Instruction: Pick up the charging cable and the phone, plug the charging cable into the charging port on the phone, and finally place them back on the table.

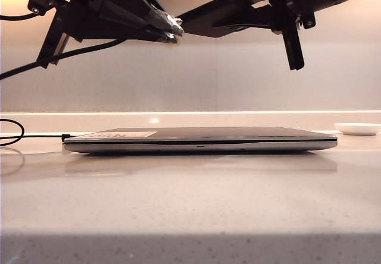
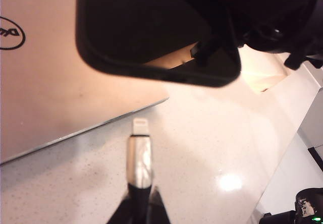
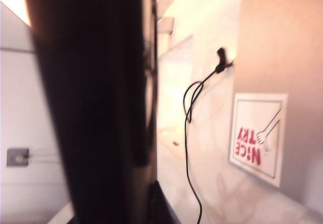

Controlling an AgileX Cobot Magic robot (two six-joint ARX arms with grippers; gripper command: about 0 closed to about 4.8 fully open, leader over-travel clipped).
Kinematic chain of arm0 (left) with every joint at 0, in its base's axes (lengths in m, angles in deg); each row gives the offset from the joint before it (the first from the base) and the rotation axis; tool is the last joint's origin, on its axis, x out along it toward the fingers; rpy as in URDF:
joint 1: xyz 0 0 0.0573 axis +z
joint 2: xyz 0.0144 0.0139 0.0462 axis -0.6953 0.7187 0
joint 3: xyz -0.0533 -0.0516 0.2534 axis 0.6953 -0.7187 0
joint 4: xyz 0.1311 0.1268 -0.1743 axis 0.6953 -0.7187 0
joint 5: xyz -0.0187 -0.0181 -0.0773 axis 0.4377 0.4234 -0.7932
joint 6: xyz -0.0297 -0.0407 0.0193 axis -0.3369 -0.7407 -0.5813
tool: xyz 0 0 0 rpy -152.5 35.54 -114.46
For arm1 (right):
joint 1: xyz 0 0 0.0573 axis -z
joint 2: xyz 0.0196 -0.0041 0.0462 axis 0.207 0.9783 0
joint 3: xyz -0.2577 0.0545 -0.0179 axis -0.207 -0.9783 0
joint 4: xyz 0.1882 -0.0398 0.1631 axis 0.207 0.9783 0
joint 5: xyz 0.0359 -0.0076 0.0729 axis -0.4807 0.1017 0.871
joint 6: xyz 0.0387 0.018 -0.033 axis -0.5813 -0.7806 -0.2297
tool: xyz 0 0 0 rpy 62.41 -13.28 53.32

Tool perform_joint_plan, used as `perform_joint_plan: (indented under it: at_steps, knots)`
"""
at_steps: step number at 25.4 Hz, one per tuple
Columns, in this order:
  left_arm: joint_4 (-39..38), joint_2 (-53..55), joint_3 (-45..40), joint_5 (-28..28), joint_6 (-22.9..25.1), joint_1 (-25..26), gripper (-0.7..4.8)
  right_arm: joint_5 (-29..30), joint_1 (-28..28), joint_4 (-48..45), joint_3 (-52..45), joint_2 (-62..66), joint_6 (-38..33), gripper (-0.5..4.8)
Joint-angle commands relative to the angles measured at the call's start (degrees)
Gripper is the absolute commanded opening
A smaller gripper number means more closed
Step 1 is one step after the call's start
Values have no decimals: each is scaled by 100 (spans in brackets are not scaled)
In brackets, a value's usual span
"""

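Up above the closed laptop (image 1: 199,139), both arms have their stuff lifted off the surface (image 1: 190,204). Going left to right: the left tool (image 1: 168,29) is clamped shut on the charging cable (image 2: 139,158), silvery plug tip sticking out toward the middle, cord trailing off to the left. Right next to it the phone (image 1: 220,17) hangs tilted, near end almost at the plug, and the right tool (image 1: 286,14) is closed on it further right. From the left wrist cam the plug points at the phone's short edge but isn't touching yet, kinda near the middle of it. So I'd say we're at the plug-in step. Next move needs the tip lined up with the charging port, which I can't actually make out, then a straight push. There's another black cord (image 1: 12,134) lying on the surface by the laptop, plus a white dish (image 1: 357,128) far right.
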Motion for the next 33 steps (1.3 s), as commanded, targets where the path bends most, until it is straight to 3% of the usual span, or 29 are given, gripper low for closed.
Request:
perform_joint_plan:
  at_steps: [1,33]
  knots:
    - [79,-17,13,-4,7,-7,-6,83,-122,-284,37,37,269,-6]
    - [79,-17,13,-4,7,-4,-6,79,-295,-544,39,323,328,-6]
